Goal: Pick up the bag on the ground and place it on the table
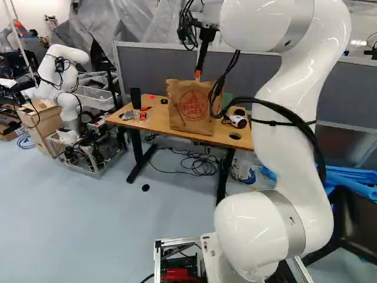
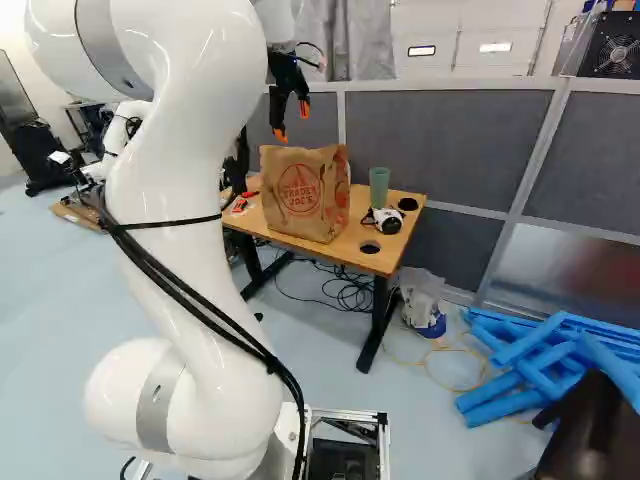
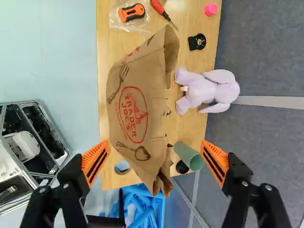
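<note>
Above the table, at the upper left of the right base view, hangs my gripper (image 2: 292, 118), clear of the bag's top. In the wrist view the gripper (image 3: 155, 161) stands wide open, holding nothing. The brown paper bag (image 2: 305, 192) stands upright on the wooden table (image 2: 375, 262); seen from the wrist, the bag (image 3: 135, 114) is below and ahead of the fingers, its folded top nearer the camera. The same bag (image 1: 191, 107) shows in the left base view.
Around the bag on the table are a green cup (image 2: 379, 187), a lilac plush toy (image 3: 209, 90), a red screwdriver (image 3: 160, 8) and an orange-black tool (image 3: 131, 12). Grey partitions (image 2: 440, 130) stand behind. Another robot (image 1: 62, 76) is at the left; blue tubes (image 2: 550, 360) lie right.
</note>
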